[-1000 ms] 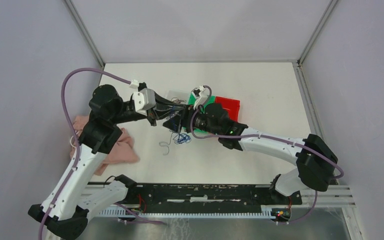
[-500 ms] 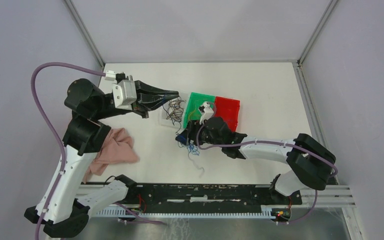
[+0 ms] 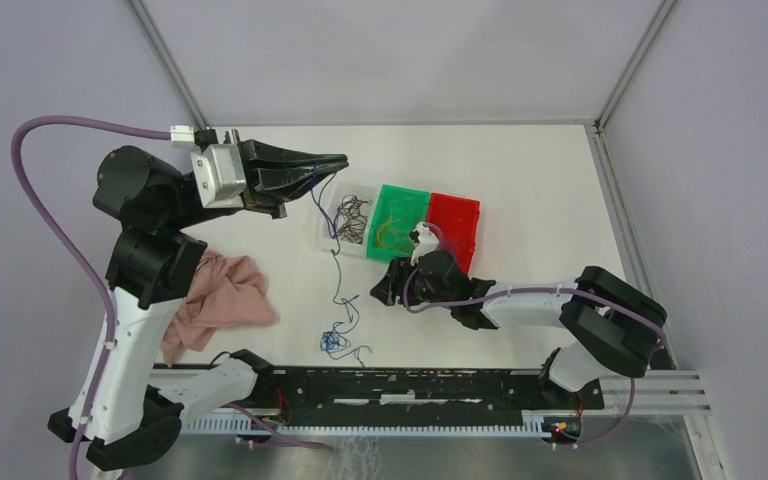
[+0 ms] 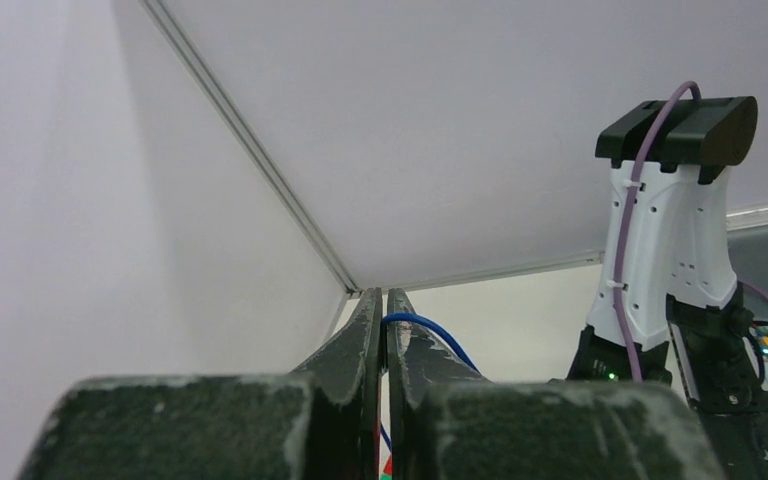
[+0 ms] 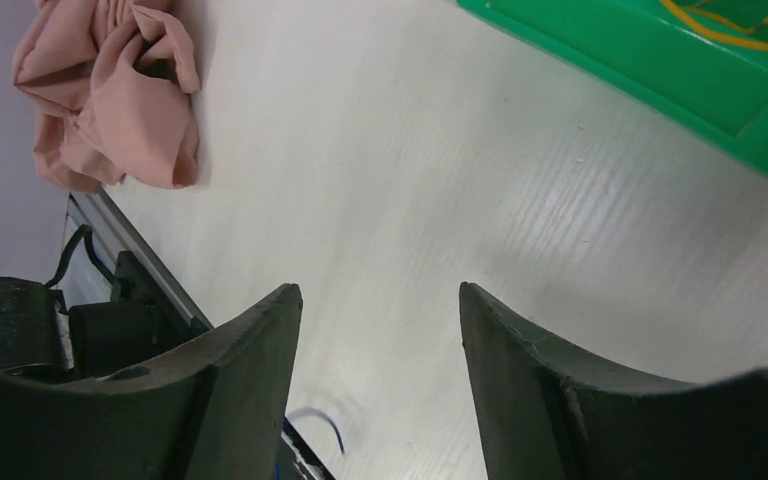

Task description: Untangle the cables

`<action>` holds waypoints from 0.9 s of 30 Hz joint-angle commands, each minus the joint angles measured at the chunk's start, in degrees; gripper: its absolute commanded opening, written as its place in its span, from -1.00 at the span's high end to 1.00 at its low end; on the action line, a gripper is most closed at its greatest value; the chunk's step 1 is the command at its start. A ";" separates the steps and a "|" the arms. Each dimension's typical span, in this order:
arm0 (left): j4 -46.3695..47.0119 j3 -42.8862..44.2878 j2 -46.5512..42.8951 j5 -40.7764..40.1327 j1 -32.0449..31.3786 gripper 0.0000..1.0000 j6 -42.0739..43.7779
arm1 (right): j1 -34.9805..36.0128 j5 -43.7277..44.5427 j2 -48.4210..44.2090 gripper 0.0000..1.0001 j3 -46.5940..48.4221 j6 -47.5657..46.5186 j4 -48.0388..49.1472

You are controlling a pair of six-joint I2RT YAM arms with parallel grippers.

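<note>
Black-fingered, the left pincer (image 3: pixel 336 160) is pinched shut on a thin curly blue wire strand (image 3: pixel 334 340) trailing to a tangle at the counter's near edge. The right pincer (image 5: pixel 380 300) gapes wide, seemingly empty, beside a green plastic tray compartment (image 3: pixel 415 203) of yellow-orange wire strands (image 3: pixel 392 232).

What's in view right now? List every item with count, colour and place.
blue cable: at least one, blue, hanging from the left gripper down to a clump on the table
dark brown cables: several, dark brown, in the clear tray
yellow cables: a few, yellow-orange, in the green tray
clear tray: one, clear, left of green
green tray: one, green, middle
red tray: one, red, right of green
cloth: one, pink, crumpled, table's left
table: one, white
left gripper: shut on the blue cable, raised
right gripper: open, empty, low near the green tray
</note>
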 commanded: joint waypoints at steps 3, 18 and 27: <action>-1.56 4.62 1.08 -2.73 -0.23 0.94 1.97 | 0.45 1.84 -0.31 -0.30 -2.22 -1.00 4.80; -6.64 -1.09 -0.41 -3.41 -0.23 0.94 13.73 | 0.58 -21.49 -19.11 -0.71 3.42 -23.98 2.40; -6.58 -0.20 0.10 -3.06 -0.23 0.94 12.80 | 4.77 -19.05 -9.90 -0.66 9.62 -28.57 3.26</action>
